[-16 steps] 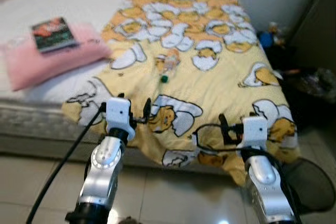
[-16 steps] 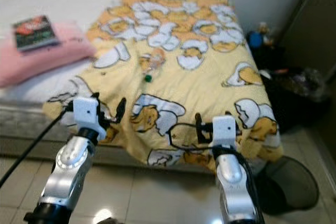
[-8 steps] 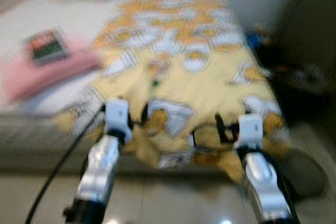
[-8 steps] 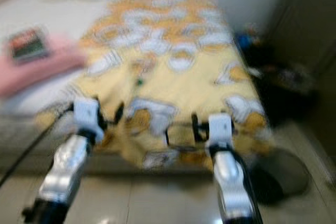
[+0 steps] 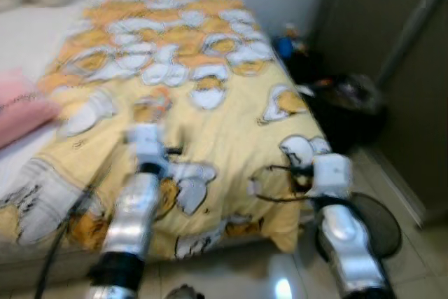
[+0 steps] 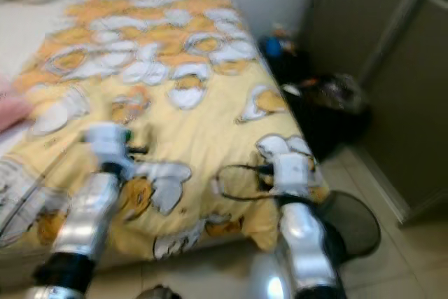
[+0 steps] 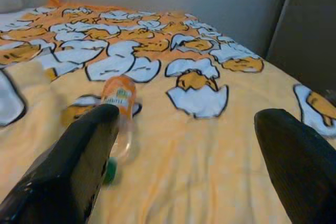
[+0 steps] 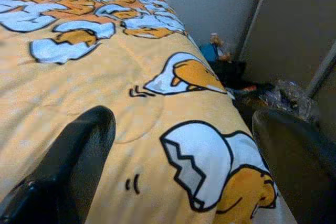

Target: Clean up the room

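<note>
Left eye view shows a bed [image 5: 42, 257] covered by a yellow blanket [image 5: 231, 124] printed with egg-and-yolk cartoons, a pink pillow [image 5: 17, 113] at its left edge, a pale tiled floor [image 5: 420, 243], dark clutter [image 5: 343, 99] beside grey-brown panels [image 5: 392, 68], and a round dark bin [image 5: 378, 218] by the bed's corner. Left wrist view has the left end effector [image 7: 194, 145] hovering over the blanket, fingers wide apart, with a clear plastic bottle [image 7: 118, 109] lying just beside one finger; its orange label carries writing too blurred to read. Right wrist view has the right end effector [image 8: 194, 161], fingers likewise spread, above the blanket near the bed's edge.
</note>
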{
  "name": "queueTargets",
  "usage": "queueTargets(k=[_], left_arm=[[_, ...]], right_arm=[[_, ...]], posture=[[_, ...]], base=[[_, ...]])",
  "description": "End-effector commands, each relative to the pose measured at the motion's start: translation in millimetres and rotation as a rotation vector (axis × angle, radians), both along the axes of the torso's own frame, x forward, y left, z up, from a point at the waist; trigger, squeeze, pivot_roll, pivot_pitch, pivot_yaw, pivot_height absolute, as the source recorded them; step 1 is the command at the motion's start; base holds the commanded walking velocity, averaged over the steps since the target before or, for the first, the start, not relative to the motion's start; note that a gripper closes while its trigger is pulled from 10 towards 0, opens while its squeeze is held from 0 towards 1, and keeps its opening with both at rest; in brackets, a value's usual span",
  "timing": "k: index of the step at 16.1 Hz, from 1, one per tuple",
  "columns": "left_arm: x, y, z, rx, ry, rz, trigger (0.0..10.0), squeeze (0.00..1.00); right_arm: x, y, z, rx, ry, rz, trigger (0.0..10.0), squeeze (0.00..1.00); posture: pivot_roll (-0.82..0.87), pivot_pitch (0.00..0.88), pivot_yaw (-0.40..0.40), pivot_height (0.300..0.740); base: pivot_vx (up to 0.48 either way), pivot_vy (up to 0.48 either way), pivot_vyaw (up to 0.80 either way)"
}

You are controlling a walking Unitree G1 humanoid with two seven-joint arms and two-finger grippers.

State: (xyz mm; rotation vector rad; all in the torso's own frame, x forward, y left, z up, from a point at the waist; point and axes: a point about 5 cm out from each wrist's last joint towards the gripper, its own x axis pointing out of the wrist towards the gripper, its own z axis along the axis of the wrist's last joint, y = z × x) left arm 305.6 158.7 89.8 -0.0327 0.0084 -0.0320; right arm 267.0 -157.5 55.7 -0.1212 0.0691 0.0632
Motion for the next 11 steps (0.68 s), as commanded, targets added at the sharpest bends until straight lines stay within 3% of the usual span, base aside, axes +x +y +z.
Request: queueTargets(k=[1,7,11], left_arm=[[4.1,-9.1,5.5,-0.018,-0.014,-0.014,10.0,0.0],[12.4,-8.0,12.8,0.037,-0.035,-0.013,10.0,0.0],[28.0,-27.5,12.3,0.079,0.001,-0.073,10.0,0.0]], right_arm=[[-1.3,-11.3,0.6,-0.015,-0.003,-0.019,10.0,0.0],[-4.2,-6.2,-1.9,-0.018,0.004,0.018,10.0,0.0],[-7.7,-4.1,-4.8,-0.015,0.018,0.02,10.0,0.0]], posture=[[0.01,0.0,-0.017,0.727],[0.01,0.0,-0.014,0.727],[0.0,0.0,-0.013,0.727]], base=[[0.48,0.0,0.0],[0.48,0.0,0.47],[0.48,0.0,0.0]])
